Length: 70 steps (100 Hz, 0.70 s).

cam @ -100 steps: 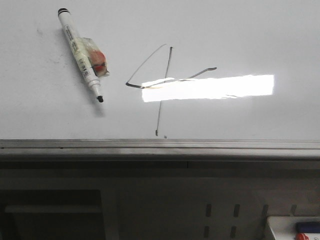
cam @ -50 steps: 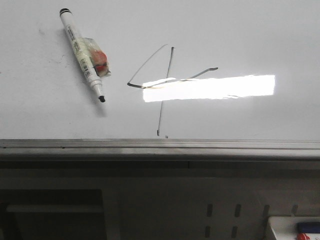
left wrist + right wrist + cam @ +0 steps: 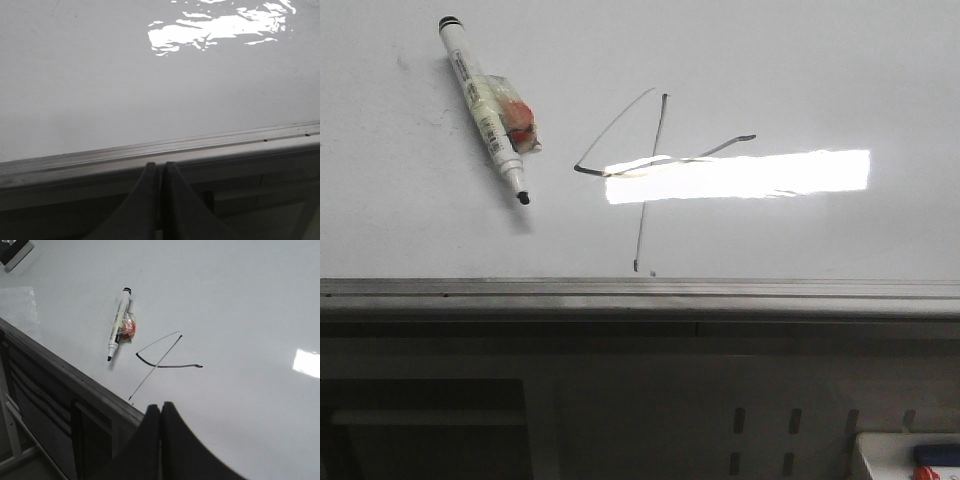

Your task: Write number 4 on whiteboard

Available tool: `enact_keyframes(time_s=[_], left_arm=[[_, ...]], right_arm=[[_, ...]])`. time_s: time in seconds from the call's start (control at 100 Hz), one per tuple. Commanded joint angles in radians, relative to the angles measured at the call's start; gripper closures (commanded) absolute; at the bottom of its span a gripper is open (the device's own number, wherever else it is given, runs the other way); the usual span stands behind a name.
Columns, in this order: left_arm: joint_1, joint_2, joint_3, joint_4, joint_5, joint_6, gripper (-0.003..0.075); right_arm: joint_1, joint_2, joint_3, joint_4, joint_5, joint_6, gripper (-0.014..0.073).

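Front view: the number 4 (image 3: 655, 165) stands drawn on the whiteboard (image 3: 800, 70), the marker (image 3: 486, 108) lying uncapped beside it; the writing step looks finished, leaving only retreat.

Left wrist view: the left gripper (image 3: 161, 172), pressed together and empty, hangs over the board's edge rail (image 3: 210, 142); no digit visible.

Right wrist view: the right gripper (image 3: 160, 412), also pressed together and empty, sits near the 4, which lies just beyond its fingertips.
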Motion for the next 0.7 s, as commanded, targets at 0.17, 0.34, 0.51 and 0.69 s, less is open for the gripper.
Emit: enact_keyframes(time_s=[0.17, 0.34, 0.51, 0.69], left_arm=[[0.0, -0.024, 0.034, 0.002, -0.05, -0.012, 0.0741], [0.0, -0.024, 0.034, 0.002, -0.05, -0.012, 0.0741], [0.0, -0.024, 0.034, 0.002, -0.05, -0.012, 0.0741], [0.0, -0.024, 0.034, 0.002, -0.05, -0.012, 0.0741]], right_arm=[[-0.004, 0.012, -0.026, 0.004, -0.074, -0.001, 0.0648], [-0.004, 0.012, -0.026, 0.004, -0.074, -0.001, 0.0648], [-0.004, 0.012, -0.026, 0.004, -0.074, -0.001, 0.0648], [-0.011, 0.012, -0.006, -0.039, -0.104, -0.001, 0.0648]])
